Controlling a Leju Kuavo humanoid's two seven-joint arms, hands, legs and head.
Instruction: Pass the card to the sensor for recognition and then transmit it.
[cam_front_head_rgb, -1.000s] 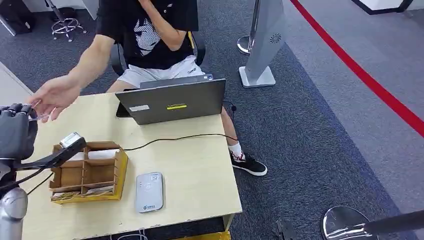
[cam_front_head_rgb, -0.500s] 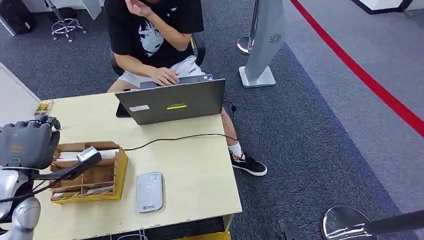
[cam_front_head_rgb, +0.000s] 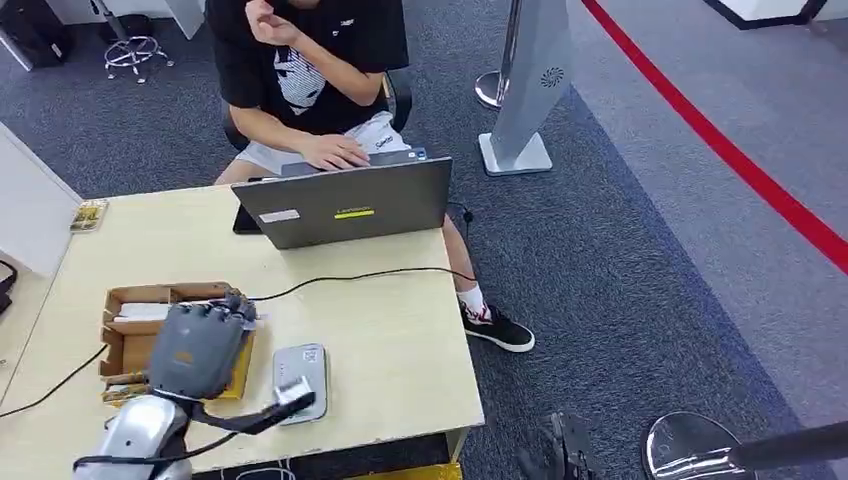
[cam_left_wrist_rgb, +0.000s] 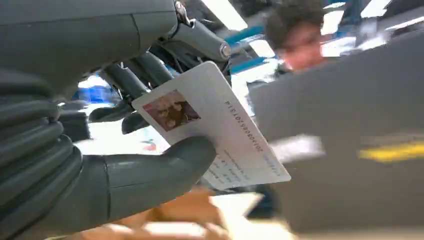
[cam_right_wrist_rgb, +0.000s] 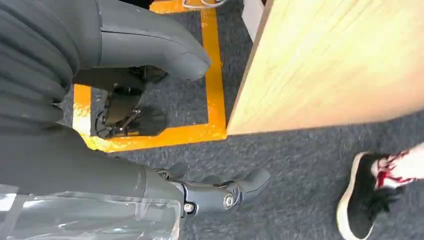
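My left hand (cam_front_head_rgb: 196, 349) hovers above the cardboard box (cam_front_head_rgb: 122, 350), its wrist camera reaching over the near end of the grey-white card reader (cam_front_head_rgb: 302, 370) on the table (cam_front_head_rgb: 400, 330). In the left wrist view this hand (cam_left_wrist_rgb: 100, 170) pinches a white ID card (cam_left_wrist_rgb: 220, 125) with a small photo between thumb and fingers. The card's free end points towards the laptop. My right hand (cam_right_wrist_rgb: 100, 125) hangs beside the table's edge above the carpet, fingers apart and holding nothing. It appears dark at the bottom of the head view (cam_front_head_rgb: 560, 450).
A person (cam_front_head_rgb: 300, 60) sits behind the grey laptop (cam_front_head_rgb: 345, 205), one hand on its keys. A black cable (cam_front_head_rgb: 360, 275) crosses the table. Another small card (cam_front_head_rgb: 88, 215) lies at the far left corner. A grey post base (cam_front_head_rgb: 515, 150) stands on the carpet.
My left hand has swung from the table's left edge rightwards and nearer, over the box to the reader. The person's outstretched hand drew back to the laptop.
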